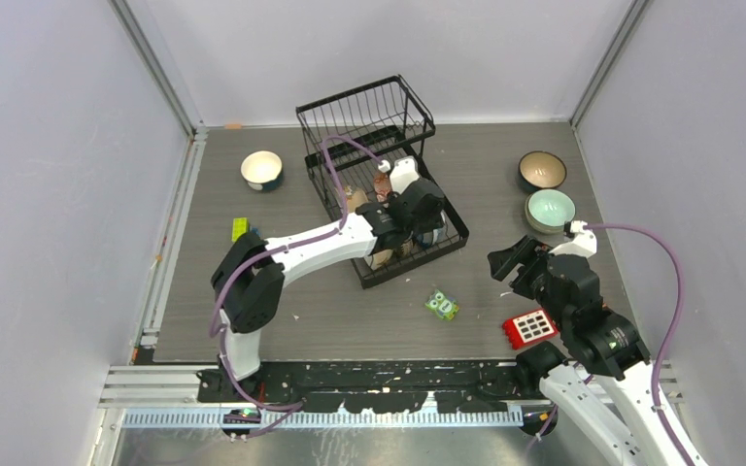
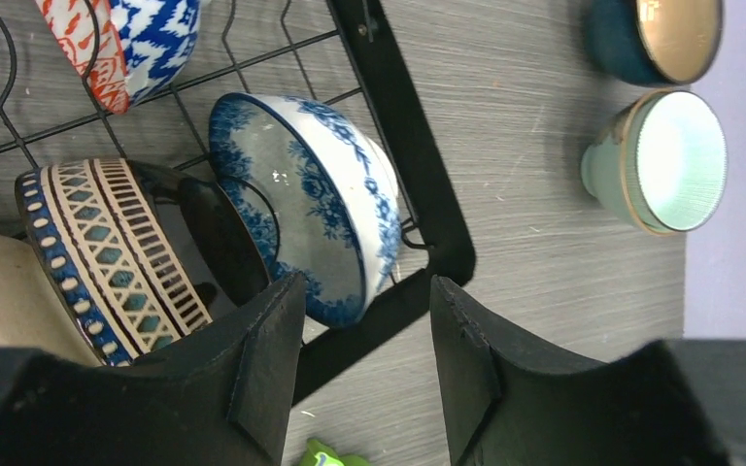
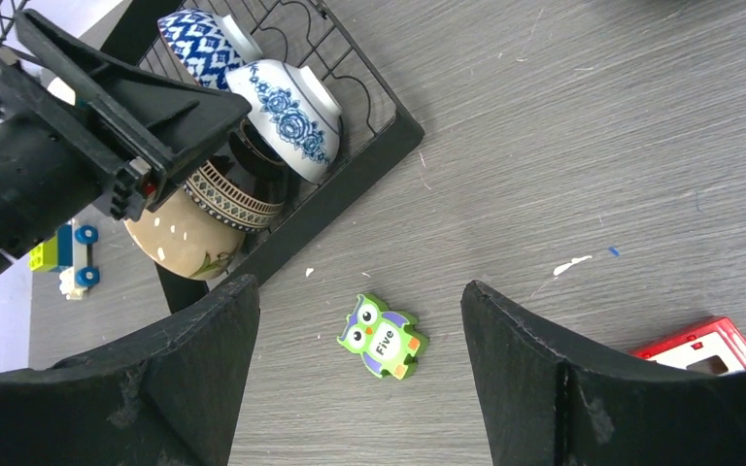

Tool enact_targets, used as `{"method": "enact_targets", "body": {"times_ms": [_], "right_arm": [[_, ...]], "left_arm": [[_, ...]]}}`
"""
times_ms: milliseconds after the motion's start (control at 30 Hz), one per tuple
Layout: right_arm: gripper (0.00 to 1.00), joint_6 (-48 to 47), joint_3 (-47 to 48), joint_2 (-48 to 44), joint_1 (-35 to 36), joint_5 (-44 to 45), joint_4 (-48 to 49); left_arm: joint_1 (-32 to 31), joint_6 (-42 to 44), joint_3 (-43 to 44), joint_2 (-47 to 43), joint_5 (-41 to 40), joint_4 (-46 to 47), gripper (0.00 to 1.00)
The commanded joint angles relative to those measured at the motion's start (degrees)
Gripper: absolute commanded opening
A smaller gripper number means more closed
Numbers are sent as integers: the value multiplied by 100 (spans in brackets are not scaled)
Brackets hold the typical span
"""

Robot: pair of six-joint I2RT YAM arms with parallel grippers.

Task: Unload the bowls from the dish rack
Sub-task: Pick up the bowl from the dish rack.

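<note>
The left gripper (image 2: pixel 364 291) is low over the near corner of the dish rack (image 2: pixel 403 146). Its jaws are apart and straddle the lower rim of the blue floral bowl (image 2: pixel 301 209), which stands on edge in the lower tray. The far finger is clearly off the bowl. Whether the near finger already brushes the inner face is hard to tell from the wrist view. Nothing is clamped yet.

The main risk is a thin, off-centre pinch. If only the rim's edge is caught, the glazed wall could slip out as the bowl is raised and drop back onto the wires.

A dark glazed bowl (image 2: pixel 216 233) and a lattice-banded bowl (image 2: pixel 107 252) lean close behind the floral one. The near finger could nudge them, or they could topple once their neighbour is gone.

The rack's black frame sits just beside the rim, so a low or sideways pull could snag the bowl or drag the whole rack across the surface (image 2: pixel 544 291).

The mint bowl (image 2: pixel 656 160) and teal bowl (image 2: pixel 656 39) stand off to one side on the surface, and a careless set-down could knock them.

The right gripper (image 3: pixel 359 291) hovers wide apart to the right of an owl toy (image 3: pixel 384 337), holding nothing. It is near enough that crossing arms is a small risk.
</note>
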Motion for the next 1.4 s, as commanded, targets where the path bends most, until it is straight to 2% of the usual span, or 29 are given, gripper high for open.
{"method": "enact_targets", "body": {"times_ms": [0,300,700,1367], "right_arm": [[80,1,-14,-67,40,35,95],[80,-6,-29,-51,57,-28,113],[80,-61,-22,-16,85,42,124],[80,-85,-11,34,106,51,120]], "left_arm": [[117,-127,169,123,149,119,51],[299,-175,-140,217,563,838,47],[384,-324,-152,469,751,946,40],[530,-454,-959,360,1196,2263,8]]}}
